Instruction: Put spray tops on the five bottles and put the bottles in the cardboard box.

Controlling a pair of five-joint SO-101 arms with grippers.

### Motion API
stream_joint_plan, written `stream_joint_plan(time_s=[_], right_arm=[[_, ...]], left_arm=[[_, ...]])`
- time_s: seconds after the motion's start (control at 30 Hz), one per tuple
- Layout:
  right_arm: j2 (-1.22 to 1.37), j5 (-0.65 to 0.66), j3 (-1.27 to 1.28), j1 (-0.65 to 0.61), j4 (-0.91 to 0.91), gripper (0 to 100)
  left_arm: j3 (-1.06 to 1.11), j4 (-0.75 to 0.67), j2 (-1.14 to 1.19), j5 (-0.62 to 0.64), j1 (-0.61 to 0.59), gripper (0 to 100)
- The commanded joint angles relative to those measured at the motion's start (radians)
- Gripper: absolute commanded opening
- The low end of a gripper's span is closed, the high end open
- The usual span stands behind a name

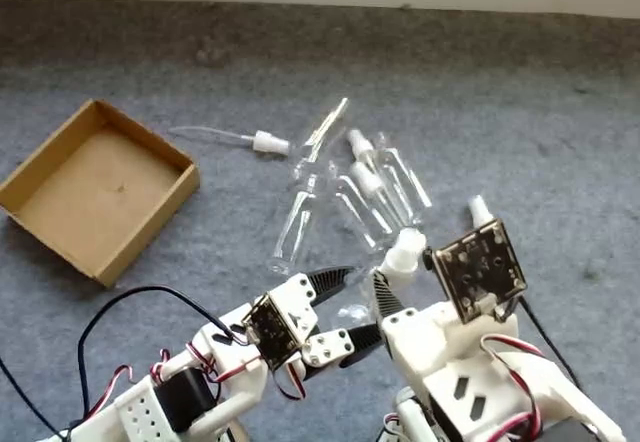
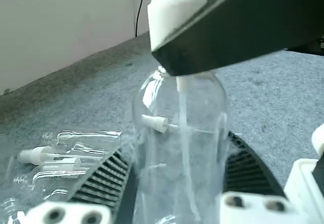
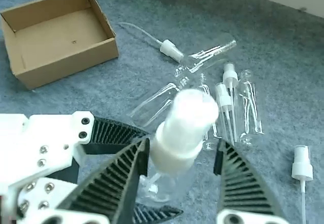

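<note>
Left gripper [image 2: 177, 155] clamps an upright clear bottle [image 2: 177, 112]. Right gripper [image 3: 183, 145] straddles, jaws apart, the spray top [image 3: 185, 117] on its neck. Cardboard box [image 1: 150, 230] holds nothing. Other bottles [image 1: 296, 224] lie on the carpet [image 1: 550, 142], none capped. By my judgement, most capping and all boxing remain.

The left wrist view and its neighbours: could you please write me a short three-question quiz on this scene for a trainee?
1. True or false: the brown cardboard box already holds a bottle.
2. What is the left end effector shut on? A) a loose spray top B) a clear plastic bottle C) the box's wall
3. Fill in: the thin tube of the white plastic spray top hangs ___ that bottle.
Key: 1 false; 2 B; 3 inside.
</note>
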Motion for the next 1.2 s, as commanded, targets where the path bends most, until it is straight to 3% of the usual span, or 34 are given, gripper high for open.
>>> stream_joint_plan(time_s=[0.0,0.13,0.4,0.63,0.83,1.0,1.17], right_arm=[[0.013,0.0,-0.127,-0.084,0.038,19.2],[0.013,-0.048,-0.177,-0.117,0.051,19.2],[0.005,-0.048,-0.18,-0.111,0.051,18.9],[0.004,-0.048,-0.177,-0.111,0.056,18.6],[0.004,-0.048,-0.176,-0.111,0.054,0.5],[0.004,-0.052,-0.171,-0.111,0.094,0.5],[0.004,-0.049,0.016,-0.111,0.087,0.5]], left_arm=[[0.019,-0.017,-0.016,-0.005,-0.079,9],[0.019,-0.054,-0.016,-0.005,-0.156,9],[0.016,-0.057,-0.018,-0.005,-0.171,9],[0.019,-0.164,-0.018,-0.009,-0.186,9],[0.019,-0.224,-0.018,-0.005,-0.291,9],[0.019,-0.25,-0.018,-0.005,-0.329,9],[0.016,-0.25,-0.018,-0.006,-0.329,9]])
